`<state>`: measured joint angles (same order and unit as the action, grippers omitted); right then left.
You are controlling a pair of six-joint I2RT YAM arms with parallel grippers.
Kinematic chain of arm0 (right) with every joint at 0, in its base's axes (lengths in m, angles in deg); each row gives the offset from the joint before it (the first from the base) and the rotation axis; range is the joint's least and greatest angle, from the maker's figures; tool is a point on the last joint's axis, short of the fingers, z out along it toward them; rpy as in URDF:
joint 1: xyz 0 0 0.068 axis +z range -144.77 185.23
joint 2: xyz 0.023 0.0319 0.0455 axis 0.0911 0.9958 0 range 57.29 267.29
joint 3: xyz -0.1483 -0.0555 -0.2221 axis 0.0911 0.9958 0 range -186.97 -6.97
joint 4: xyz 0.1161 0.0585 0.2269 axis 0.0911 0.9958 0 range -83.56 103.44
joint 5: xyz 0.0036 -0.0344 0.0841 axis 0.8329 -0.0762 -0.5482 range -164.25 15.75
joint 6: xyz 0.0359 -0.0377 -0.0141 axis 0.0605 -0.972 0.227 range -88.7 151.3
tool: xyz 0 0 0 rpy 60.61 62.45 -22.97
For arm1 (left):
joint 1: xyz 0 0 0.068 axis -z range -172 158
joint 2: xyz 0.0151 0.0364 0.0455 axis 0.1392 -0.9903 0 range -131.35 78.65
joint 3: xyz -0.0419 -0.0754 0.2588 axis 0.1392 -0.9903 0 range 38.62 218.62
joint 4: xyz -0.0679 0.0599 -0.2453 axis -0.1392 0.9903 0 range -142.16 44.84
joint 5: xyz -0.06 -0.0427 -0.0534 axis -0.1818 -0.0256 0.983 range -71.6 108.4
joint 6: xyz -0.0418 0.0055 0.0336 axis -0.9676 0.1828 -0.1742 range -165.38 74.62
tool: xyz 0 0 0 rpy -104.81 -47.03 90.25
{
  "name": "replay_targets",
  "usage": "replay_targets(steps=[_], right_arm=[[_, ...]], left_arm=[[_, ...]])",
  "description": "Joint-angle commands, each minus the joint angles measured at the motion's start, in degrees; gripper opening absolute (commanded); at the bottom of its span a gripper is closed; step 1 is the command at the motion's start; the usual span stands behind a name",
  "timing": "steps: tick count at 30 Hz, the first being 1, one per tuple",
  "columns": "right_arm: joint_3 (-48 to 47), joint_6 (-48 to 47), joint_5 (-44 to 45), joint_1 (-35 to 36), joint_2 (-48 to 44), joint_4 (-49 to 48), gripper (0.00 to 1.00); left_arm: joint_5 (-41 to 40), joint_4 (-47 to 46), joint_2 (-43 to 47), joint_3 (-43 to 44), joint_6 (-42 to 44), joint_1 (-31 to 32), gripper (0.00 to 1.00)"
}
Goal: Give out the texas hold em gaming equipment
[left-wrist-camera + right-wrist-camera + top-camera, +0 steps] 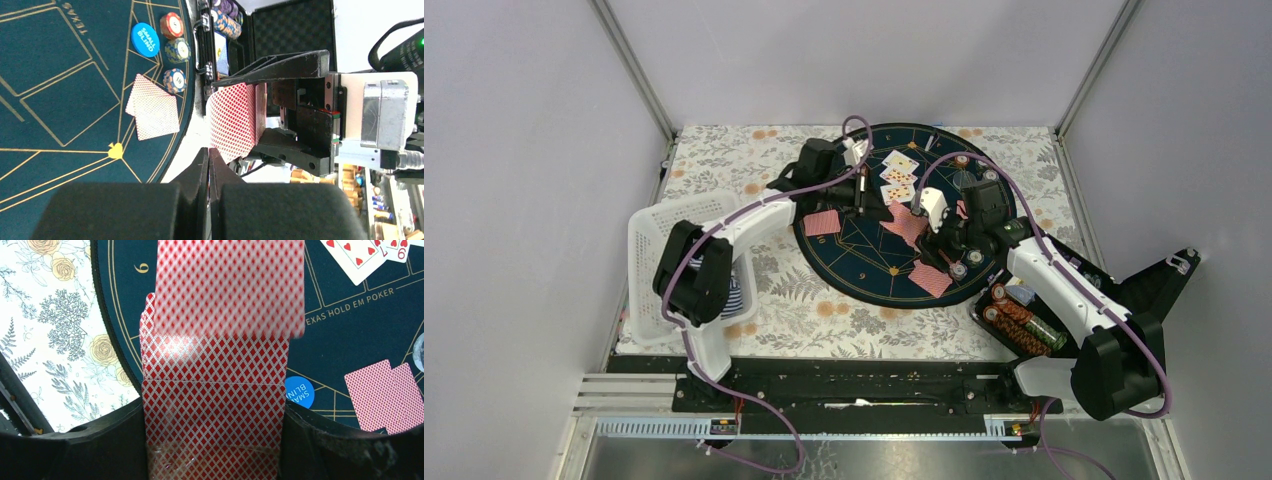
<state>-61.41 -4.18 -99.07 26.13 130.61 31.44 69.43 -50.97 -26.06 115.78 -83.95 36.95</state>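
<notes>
Left wrist view alone shows the left gripper (209, 167) shut well above the mat (60, 100), right wrist view the right gripper (215, 452) clamping cards (215, 405) above that mat.

Glossy cards (215, 410) (paper), matt cloth mat (350, 335)

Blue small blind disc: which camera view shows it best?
The left wrist view: the blue disc lies whole on the mat, its lettering readable, next to the chip stacks. The right wrist view shows only part of it, cut off by the cards held close to the camera. In the top external view I cannot make it out.
</notes>
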Motion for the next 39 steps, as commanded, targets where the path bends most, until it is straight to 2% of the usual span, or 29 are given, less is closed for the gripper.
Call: replay_targets(steps=[1,8,18,31,39], right_arm=[[-0.85,0.48,0.45,0.56,-1.51,-3.28,0.0],[-0.96,0.66,1.34,0.52,-1.6,-3.46,0.0],[-1.05,0.86,2.58,0.33,-1.39,-3.71,0.0],[-0.85,0.77,3.19,-0.03,-0.56,-3.98,0.0],[-0.85,0.63,3.34,-0.07,-0.19,-4.07,0.0]], left_arm=[[-2.01,-11.68,4.75,-3.88,-5.48,-3.92,0.0],[-6.4,-13.87,-0.01,-3.01,-8.36,-8.16,0.0],[-9.3,-18.9,-12.62,4.34,-10.9,-6.33,0.0],[-15.66,-11.52,-25.74,17.29,-6.76,-2.21,0.0],[-20.47,-5.53,-29.16,21.04,-3.36,-1.45,0.02]])
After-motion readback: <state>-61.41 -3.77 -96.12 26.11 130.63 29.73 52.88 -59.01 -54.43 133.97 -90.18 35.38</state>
